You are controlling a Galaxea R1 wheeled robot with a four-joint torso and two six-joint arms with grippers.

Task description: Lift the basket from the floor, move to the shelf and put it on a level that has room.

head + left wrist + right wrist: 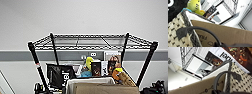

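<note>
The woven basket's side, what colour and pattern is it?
Cream-white weave flecked with small dark marks, under a dark grey braided rim; the woven basket shows best in the left wrist view.

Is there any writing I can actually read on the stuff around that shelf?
"uel", end of a brand word: white box beside the basket.
"FRA", a cut-off word: cardboard inside the basket.
White lettering on the black bag: too blurred to read.
Small print on the dark packets: unreadable.
</note>
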